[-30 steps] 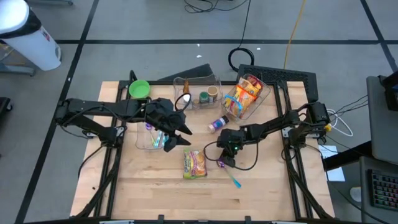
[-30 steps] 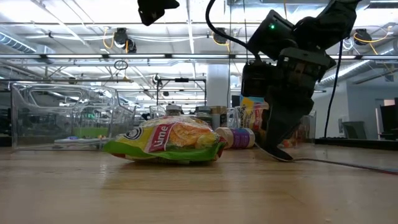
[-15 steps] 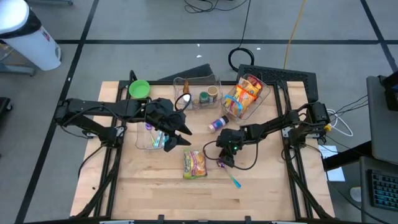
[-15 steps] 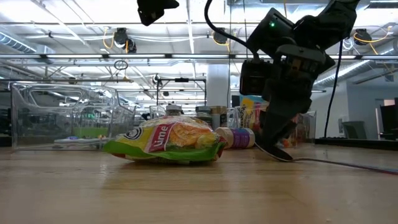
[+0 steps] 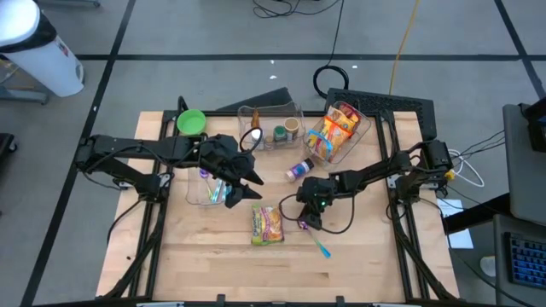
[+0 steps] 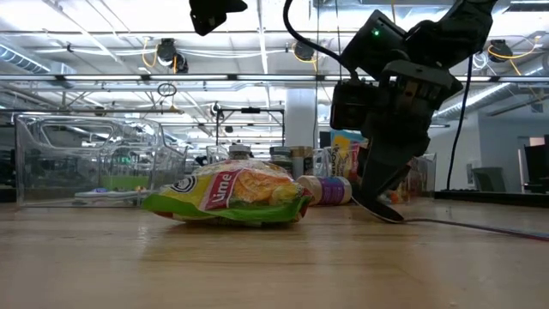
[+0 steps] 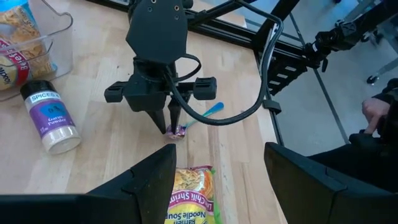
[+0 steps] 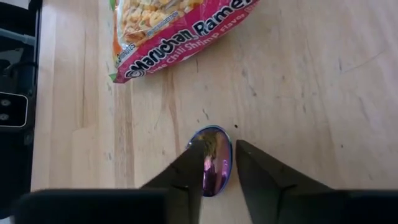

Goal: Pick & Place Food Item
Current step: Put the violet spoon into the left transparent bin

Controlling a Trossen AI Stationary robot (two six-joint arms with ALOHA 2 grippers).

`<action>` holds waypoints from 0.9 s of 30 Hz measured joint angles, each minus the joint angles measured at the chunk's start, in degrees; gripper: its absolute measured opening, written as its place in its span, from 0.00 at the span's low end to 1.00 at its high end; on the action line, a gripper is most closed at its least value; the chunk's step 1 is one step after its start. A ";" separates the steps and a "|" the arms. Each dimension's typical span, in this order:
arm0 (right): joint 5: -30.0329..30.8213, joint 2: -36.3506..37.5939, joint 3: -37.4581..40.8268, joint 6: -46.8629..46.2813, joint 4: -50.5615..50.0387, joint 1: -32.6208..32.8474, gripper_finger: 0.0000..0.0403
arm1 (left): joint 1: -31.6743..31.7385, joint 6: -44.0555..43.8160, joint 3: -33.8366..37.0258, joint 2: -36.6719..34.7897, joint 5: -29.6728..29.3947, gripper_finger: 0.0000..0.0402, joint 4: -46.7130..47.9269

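Note:
A spoon with a shiny purple bowl (image 8: pixel 211 160) lies on the wooden table near its middle. My right gripper (image 5: pixel 304 222) stands over it, fingers closing on it. The same gripper shows in the left wrist view (image 7: pixel 170 126) and the low view (image 6: pixel 377 199). A green and pink ramen packet (image 5: pixel 268 224) lies flat on the table just left of it. My left gripper (image 5: pixel 254 188) hangs open and empty in the air just right of the left clear bin (image 5: pixel 203 191). My right gripper has the spoon's purple bowl between its two fingertips (image 8: pixel 198 155), one on each of its sides (image 8: pixel 219 149). The fingers slant down from the table's right and far side. The spoon rests on the table.
A spice bottle (image 5: pixel 300 169) lies behind the right gripper. The spoon's blue handle (image 5: pixel 322 247) lies just near of it. Clear bins with jars (image 5: pixel 271 125) and snack bags (image 5: pixel 339 130) stand at the back, beside a green bowl (image 5: pixel 191 122). A person's hand (image 7: pixel 373 112) shows beyond the table.
My right gripper has kept its place over the spoon's purple bowl. In the low view its fingers have parted a little and drawn together again.

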State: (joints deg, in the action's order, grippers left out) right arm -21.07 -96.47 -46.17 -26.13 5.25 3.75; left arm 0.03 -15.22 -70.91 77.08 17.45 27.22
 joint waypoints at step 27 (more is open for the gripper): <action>5.59 10.04 0.07 -3.98 0.07 -6.55 0.00 | 0.05 -2.10 0.00 0.02 0.00 0.62 0.02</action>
State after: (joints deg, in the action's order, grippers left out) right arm -15.49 -86.43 -46.11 -30.11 5.32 -2.81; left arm 0.08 -17.32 -70.91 77.10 17.46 27.24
